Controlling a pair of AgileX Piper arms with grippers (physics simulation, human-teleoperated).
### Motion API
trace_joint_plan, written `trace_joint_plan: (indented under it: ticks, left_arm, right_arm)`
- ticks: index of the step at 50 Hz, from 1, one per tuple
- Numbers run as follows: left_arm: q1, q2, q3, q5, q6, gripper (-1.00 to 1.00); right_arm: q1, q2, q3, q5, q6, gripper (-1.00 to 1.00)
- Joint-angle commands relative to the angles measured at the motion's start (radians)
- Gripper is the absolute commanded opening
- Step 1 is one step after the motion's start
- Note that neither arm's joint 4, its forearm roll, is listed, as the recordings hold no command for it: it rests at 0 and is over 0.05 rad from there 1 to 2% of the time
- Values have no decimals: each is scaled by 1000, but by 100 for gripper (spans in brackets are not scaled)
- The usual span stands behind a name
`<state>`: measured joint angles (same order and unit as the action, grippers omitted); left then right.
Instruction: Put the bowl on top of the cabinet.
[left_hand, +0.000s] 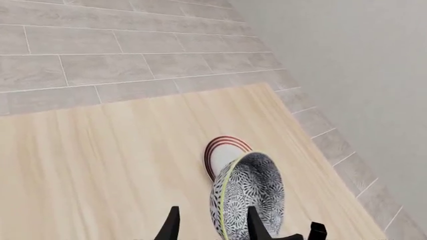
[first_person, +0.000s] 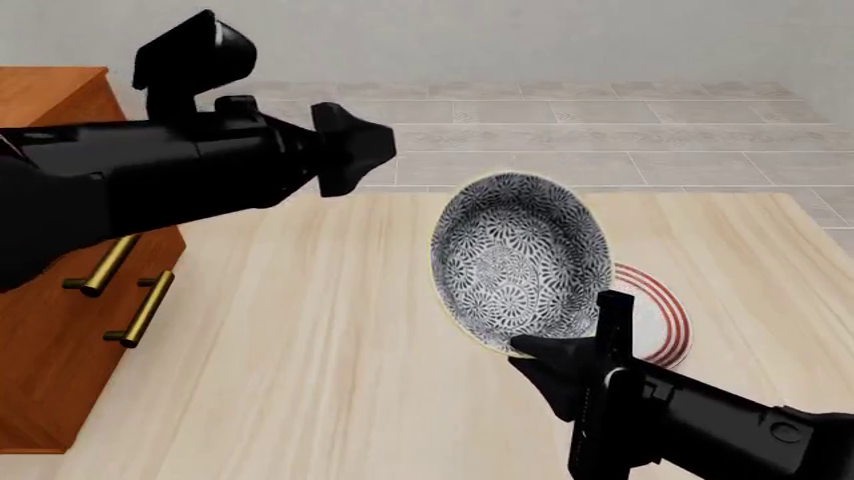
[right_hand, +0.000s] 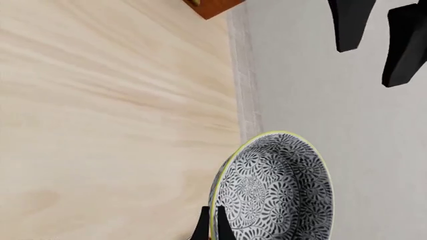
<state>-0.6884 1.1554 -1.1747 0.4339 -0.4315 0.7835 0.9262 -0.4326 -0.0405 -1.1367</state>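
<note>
The bowl (first_person: 518, 262) hangs in the air above the table (first_person: 307, 340), tipped on edge so its hollow faces back toward me and its rim stands nearly upright. I grip it with my right gripper (first_person: 577, 352), which is clenched on the lower rim, one finger inside and one outside; that thin edge is the only part narrow enough to pinch, which is probably why the bowl sits sideways rather than level. A bowl has no real long axis; its opening points toward the near side. Just beyond and below it lies the plate (first_person: 663, 318) with red rings, flat on the table. My left gripper (first_person: 350, 148) hovers nearby with nothing between its spread fingers. The cabinet (first_person: 60, 300) stands well off to the left.
</note>
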Motion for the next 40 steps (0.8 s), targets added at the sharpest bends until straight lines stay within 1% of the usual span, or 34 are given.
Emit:
trace_joint_plan:
  ticks: [1, 11, 20, 40]
  left_arm:
    - [-4, 12, 21, -18, 1, 100]
    - [-17, 26, 42, -43, 8, 100]
    - [-25, 36, 42, -49, 9, 100]
    - [-25, 51, 60, -71, 12, 100]
  right_arm:
    - [2, -8, -5, 0, 0, -100]
    - [2, -8, -5, 0, 0, -100]
    - [2, -8, -5, 0, 0, -100]
    - [2, -8, -5, 0, 0, -100]
